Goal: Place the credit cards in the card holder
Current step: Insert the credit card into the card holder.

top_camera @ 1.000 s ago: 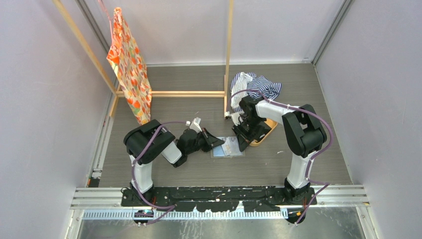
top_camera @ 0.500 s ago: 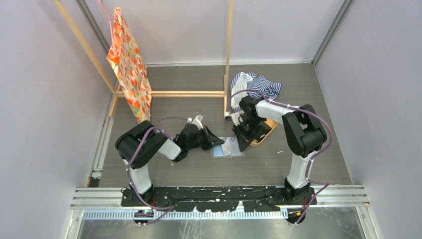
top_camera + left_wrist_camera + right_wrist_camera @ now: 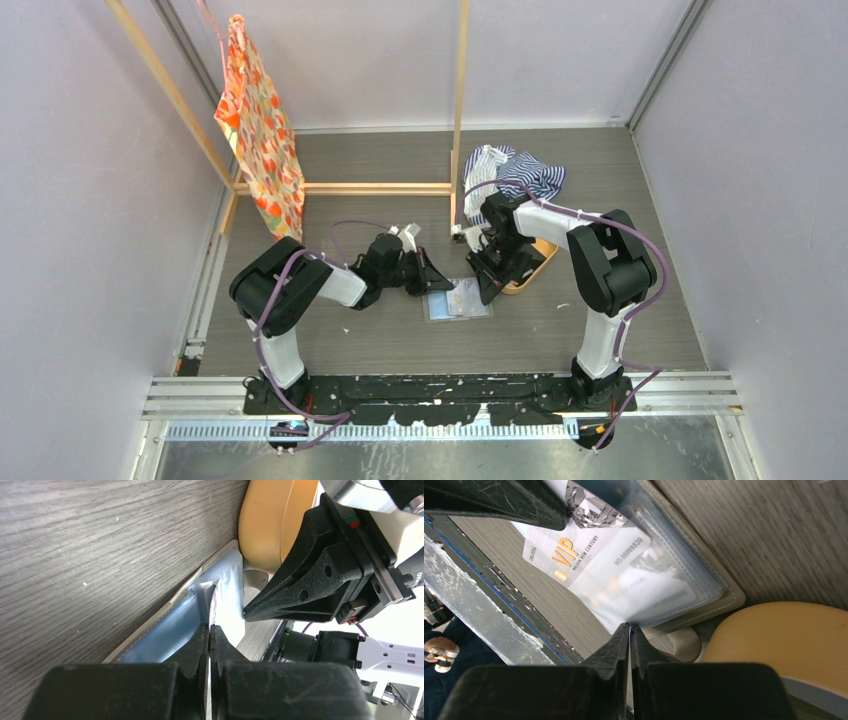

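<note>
Since a second ago my left arm (image 3: 300, 285) has swung its elbow out to the left. That barely moved the left pincer (image 3: 436, 282), still at the left edge of the card holder. My right arm (image 3: 600, 255) has not shifted.

On the table (image 3: 380, 180) the striped cloth (image 3: 515, 170) lies at the far side, well apart from the work. The oval orange-tan tray (image 3: 535, 262) sits just to the right of the card holder (image 3: 458, 300). The holder lies open and flat near the middle of the table, its clear sleeves facing up.

Through the right wrist camera I see a pale credit card (image 3: 589, 550) with gold VIP lettering. One end is tucked under a clear sleeve and the other end sticks out. My left pincer is clenched on that outer end. My right pincer (image 3: 629, 629) is clenched too, its tips nipping the edge of a clear sleeve on the holder's tray side.
</note>
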Tool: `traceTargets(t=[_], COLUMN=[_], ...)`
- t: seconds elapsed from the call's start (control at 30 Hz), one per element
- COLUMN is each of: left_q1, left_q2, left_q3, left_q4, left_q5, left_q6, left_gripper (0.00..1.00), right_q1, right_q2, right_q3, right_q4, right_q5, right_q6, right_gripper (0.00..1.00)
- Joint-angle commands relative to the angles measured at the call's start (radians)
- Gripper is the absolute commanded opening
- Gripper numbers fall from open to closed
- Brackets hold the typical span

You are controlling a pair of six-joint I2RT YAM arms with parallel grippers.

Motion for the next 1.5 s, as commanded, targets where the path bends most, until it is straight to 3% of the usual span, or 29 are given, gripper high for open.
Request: traceTargets(t=[0.0, 0.4, 0.77, 1.17, 1.47], left_q1=[0.004, -0.037, -0.040, -0.040, -0.040], left_q2=[0.018, 0.070, 0.008, -0.076, -0.141], left_q3=[0.019, 0.076, 0.089, 0.110, 0.128], left_q4=[-0.061, -0.068, -0.153, -0.306, -0.420], left_q5=[0.071, -0.004, -0.050, -0.086, -0.115], left_q6=[0.048, -0.011, 0.011, 0.080, 0.125], left_gripper=[0.00, 0.05, 0.35, 0.47, 0.51], right_q1=[0.009, 0.008, 0.006, -0.008, -0.011], right_q2=[-0.008, -0.014, 0.015, 0.073, 0.083], right_q3=[0.028, 0.039, 0.052, 0.045, 0.050], right_q4=[0.008, -0.004, 0.009, 0.057, 0.047], right_q5=[-0.001, -0.060, -0.268, -0.140, -0.138], right_q6=[0.004, -0.003, 0.038, 0.123, 0.120], right_gripper=[0.10, 0.13, 0.17, 0.17, 0.17])
